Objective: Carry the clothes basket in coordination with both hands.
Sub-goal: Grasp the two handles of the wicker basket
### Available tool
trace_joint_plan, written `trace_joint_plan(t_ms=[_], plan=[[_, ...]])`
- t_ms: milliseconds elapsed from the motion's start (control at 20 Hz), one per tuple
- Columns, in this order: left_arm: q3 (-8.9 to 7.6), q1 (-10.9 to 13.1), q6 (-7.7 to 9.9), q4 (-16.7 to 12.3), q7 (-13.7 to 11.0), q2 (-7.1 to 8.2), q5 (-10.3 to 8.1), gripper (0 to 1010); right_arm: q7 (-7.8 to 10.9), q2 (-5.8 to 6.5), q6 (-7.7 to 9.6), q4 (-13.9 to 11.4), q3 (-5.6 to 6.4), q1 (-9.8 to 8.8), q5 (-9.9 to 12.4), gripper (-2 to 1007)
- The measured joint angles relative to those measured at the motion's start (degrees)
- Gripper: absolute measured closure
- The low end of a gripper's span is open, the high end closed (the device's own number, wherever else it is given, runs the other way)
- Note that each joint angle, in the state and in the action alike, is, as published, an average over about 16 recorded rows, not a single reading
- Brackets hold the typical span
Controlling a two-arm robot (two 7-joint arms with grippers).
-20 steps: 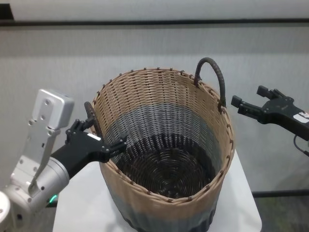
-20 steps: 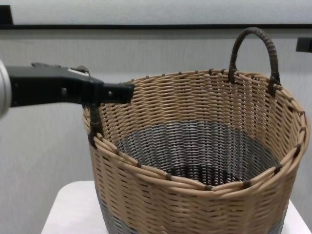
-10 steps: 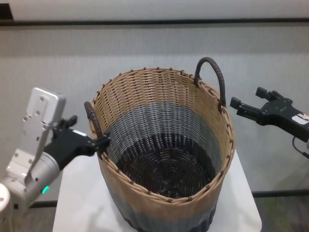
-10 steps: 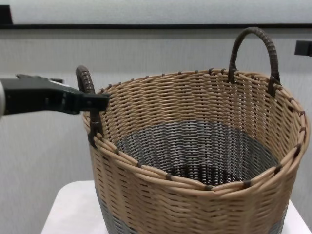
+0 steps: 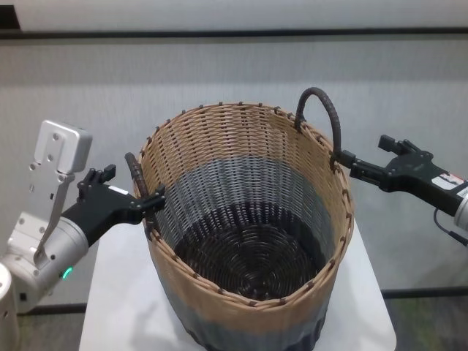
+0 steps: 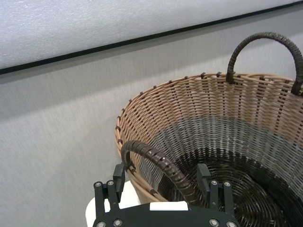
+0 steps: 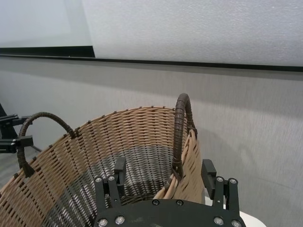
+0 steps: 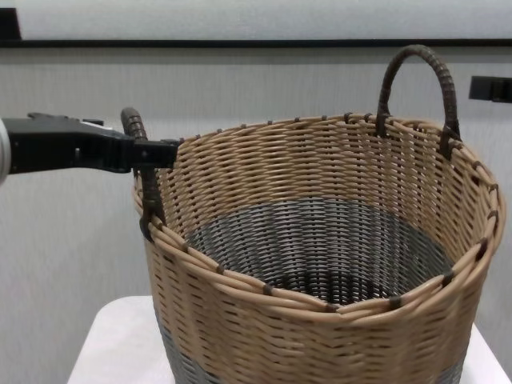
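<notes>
two dark wrapped loop handles stand up from the rim of the clothes basket (image 5: 248,227), which sits upright on a white bench (image 5: 117,314) in front of a pale grey wall (image 5: 219,73). the basket is woven, tan in its upper part with a grey band lower down and a dark woven bottom, and nothing shows inside it.

the left hand (image 5: 150,203) is at the basket's left side, level with the rim. its black fingers (image 6: 204,176) are spread apart, one on each side of the left handle (image 5: 137,178), so the loop runs between them; in the left wrist view the loop rises from between the two fingers with gaps on either side, so the hand is released and grasps nothing. in the chest view its fingertip reaches the top of that handle at the rim.

the right hand (image 5: 347,162) is at the basket's right side, its tips right by the base of the right handle (image 5: 325,121), the taller loop on the far right of the rim. the right wrist view shows its fingers (image 7: 120,169) set wide with that handle standing upright between them and clear space on both sides; it too is released, not clenched on the loop. whether a tip touches the rim i cannot tell.
</notes>
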Motion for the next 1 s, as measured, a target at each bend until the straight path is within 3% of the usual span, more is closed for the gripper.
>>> trace_joint_plan(t_ms=[650,1000], plan=[[-1.69,-0.95,-1.75,3.19,-3.76,-2.92,-1.8,7,-0.17,-1.69,1.33,2.22,-2.33,3.12,-2.71,0],[-2.66,-0.81,-2.77,4.09,-5.21,-3.95,-2.28,7,-0.94,-2.32,2.35,2.76,-2.79,4.42,-4.42,0]])
